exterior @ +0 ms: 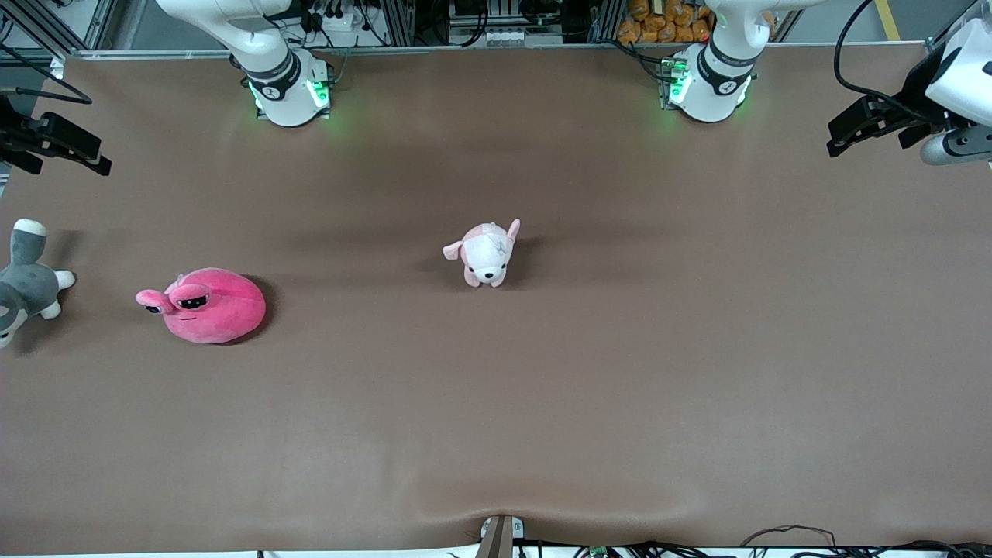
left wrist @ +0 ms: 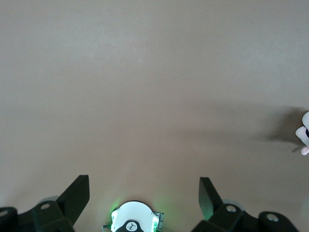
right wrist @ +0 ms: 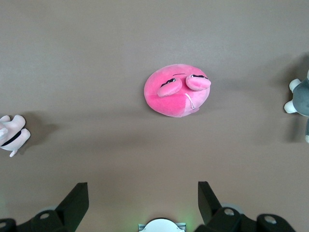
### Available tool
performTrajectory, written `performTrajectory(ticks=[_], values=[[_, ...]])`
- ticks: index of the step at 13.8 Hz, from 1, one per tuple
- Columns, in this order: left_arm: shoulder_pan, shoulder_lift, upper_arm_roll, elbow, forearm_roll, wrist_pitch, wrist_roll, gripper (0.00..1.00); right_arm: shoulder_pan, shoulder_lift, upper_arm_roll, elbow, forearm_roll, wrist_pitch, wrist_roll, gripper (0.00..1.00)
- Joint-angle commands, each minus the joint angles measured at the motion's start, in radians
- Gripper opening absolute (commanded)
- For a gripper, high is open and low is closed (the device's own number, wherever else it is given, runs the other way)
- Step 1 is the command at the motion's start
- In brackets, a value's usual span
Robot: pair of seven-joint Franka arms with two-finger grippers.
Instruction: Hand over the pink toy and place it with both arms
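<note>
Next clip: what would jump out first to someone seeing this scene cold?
The hot-pink toy grabs the eye first, lying on the brown table toward the right arm's end, untouched. The small pale pink-and-white puppy stands mid-table, farther from the front camera, and a grey-and-white plush lies at the table's edge beside the pink toy. The right gripper hangs open, high over the pink toy, while the left gripper waits open over bare table.
</note>
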Motion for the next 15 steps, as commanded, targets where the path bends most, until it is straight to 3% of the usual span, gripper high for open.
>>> performTrajectory(ticks=[1,15], values=[[0.008,-0.002,-0.006,0.020,0.005,-0.015,0.047,1.00,-0.002,-0.028,0.005,-0.026,-0.020,0.015,-0.013,1.00],[0.005,0.007,-0.015,0.038,0.008,-0.034,-0.056,1.00,-0.002,-0.027,0.008,-0.024,-0.048,0.013,-0.012,1.00]])
